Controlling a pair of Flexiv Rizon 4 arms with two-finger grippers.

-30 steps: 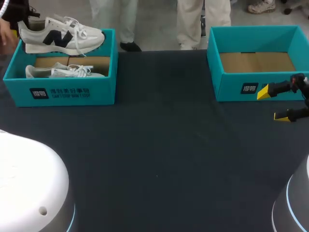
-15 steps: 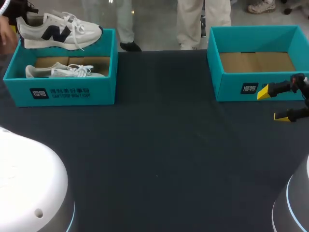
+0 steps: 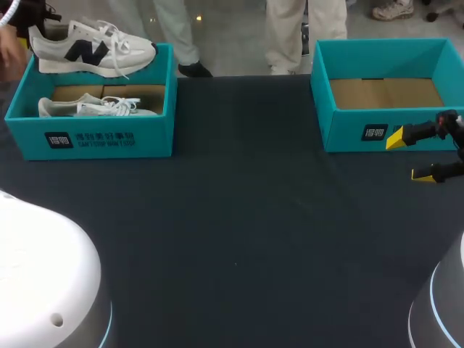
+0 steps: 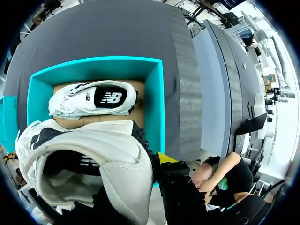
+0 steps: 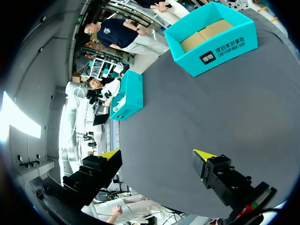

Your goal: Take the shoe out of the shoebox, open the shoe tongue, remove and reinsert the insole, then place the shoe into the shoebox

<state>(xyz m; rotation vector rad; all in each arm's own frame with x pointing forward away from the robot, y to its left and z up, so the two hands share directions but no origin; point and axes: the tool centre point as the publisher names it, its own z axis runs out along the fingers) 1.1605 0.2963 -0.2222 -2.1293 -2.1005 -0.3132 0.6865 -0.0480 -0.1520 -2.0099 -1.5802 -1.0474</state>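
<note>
A white sneaker (image 3: 90, 49) with a dark side logo hangs over the back edge of the left teal shoebox (image 3: 90, 139). My left gripper (image 3: 35, 16) is shut on its heel end. In the left wrist view the held sneaker (image 4: 93, 159) fills the space at the gripper (image 4: 140, 183), with one yellow fingertip (image 4: 166, 157) showing beside the heel. A second white shoe (image 3: 94, 107) sits upright inside that box (image 4: 158, 103). My right gripper (image 3: 413, 156) stands open in front of the right shoebox (image 3: 348, 130), nothing between its fingers (image 5: 157, 157).
The right teal shoebox (image 5: 215, 35) holds only its bare cardboard floor. The dark table top (image 3: 239, 217) stretches between the two boxes. The left box (image 5: 129, 93) shows far ahead of the right gripper.
The held sneaker shifted slightly above the left box. The right arm has not moved.
</note>
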